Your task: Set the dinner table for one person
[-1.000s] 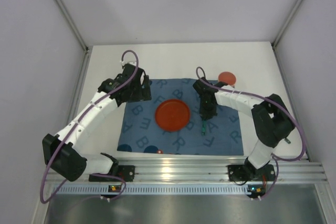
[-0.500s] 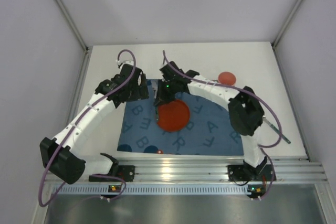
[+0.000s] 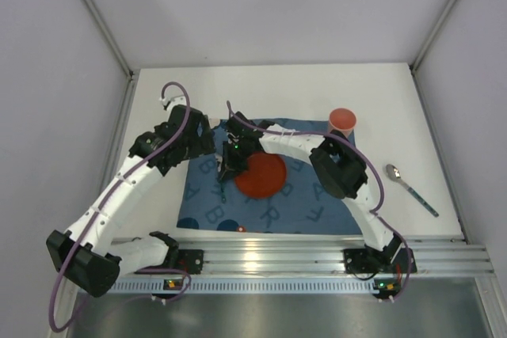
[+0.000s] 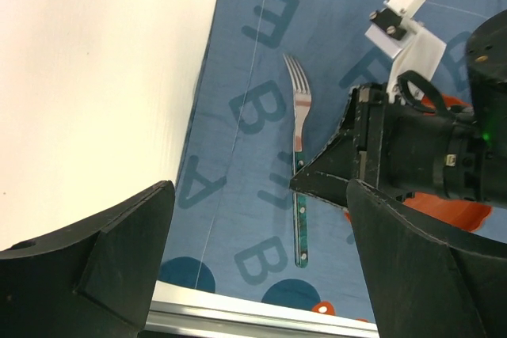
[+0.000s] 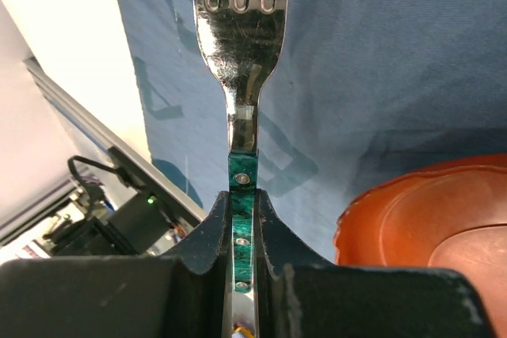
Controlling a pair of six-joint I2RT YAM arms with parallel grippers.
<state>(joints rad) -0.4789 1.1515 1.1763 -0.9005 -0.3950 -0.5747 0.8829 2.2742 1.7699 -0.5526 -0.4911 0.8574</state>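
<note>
The right hand (image 5: pixel 242 219) grips the fork (image 5: pixel 238 61) by its handle just left of the plate (image 3: pixel 261 174), on the mat (image 3: pixel 317 195) covering the white desk (image 3: pixel 380 100), and with the empty left hand (image 4: pixel 257 255) spread wide nearby, a hasty release could skew the fork or knock the hands together.

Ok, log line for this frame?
right gripper: shut on fork handle | fork: over mat, left of plate | left gripper: open, empty | spoon: on table, right of mat
</note>
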